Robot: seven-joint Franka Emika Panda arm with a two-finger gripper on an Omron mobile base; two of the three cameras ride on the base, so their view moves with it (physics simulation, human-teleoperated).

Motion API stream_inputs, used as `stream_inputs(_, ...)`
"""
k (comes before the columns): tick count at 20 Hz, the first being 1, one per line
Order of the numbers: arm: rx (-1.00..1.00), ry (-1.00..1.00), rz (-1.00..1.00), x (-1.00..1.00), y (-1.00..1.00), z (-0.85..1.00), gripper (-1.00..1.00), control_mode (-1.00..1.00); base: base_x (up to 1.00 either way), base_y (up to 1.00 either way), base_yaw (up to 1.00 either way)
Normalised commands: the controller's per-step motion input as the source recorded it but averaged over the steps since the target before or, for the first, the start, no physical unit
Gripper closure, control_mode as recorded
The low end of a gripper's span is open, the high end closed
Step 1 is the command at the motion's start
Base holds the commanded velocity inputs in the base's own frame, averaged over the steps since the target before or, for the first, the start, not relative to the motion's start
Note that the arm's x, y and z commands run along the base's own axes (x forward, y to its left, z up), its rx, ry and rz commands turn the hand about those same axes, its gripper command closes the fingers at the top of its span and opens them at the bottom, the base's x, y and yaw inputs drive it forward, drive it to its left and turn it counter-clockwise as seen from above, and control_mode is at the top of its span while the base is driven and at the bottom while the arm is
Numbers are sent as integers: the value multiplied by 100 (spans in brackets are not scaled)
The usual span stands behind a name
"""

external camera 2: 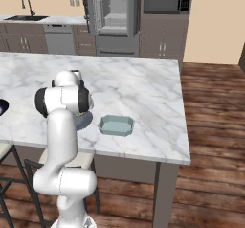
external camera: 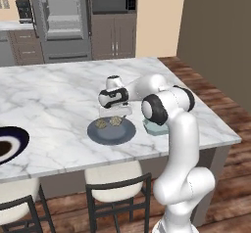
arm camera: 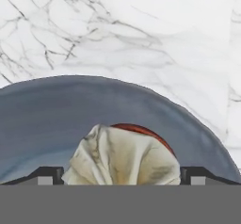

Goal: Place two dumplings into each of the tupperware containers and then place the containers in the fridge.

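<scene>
dumplings [external camera: 108, 123]: 2 | plate [external camera: 112, 131]: 1 | teal container [external camera 2: 116, 125]: 1

Two wrinkled tan dumplings [external camera: 101, 124] [external camera: 115, 121] sit side by side on my grey-blue plate [external camera: 112, 132], one close under me. The teal container [external camera 2: 116, 125] lies upright on the bench just beside it. The fridge [external camera: 62, 19] stands open far behind.

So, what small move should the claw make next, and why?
Probably close on the dumpling. In the hand view the claw is open, with one tip on each side of the dumpling, which lies on the grey plate. The left base view shows two dumplings on that plate, and the teal container beside it looks empty, so it seems none has been moved there yet.
</scene>
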Motion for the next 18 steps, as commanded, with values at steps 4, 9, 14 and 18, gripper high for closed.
stream_inputs(4, 0, 0, 0, 0, 0, 0, 100, -100, 0, 0, 0)
stream_inputs(9, 0, 0, 0, -11, -11, 9, 100, -100, 0, 0, 0)
stream_inputs(14, 0, -2, 0, -44, -40, 38, 100, -100, 0, 0, 0)
stream_inputs(18, 0, 0, -1, -50, -73, 34, 100, -100, 0, 0, 0)
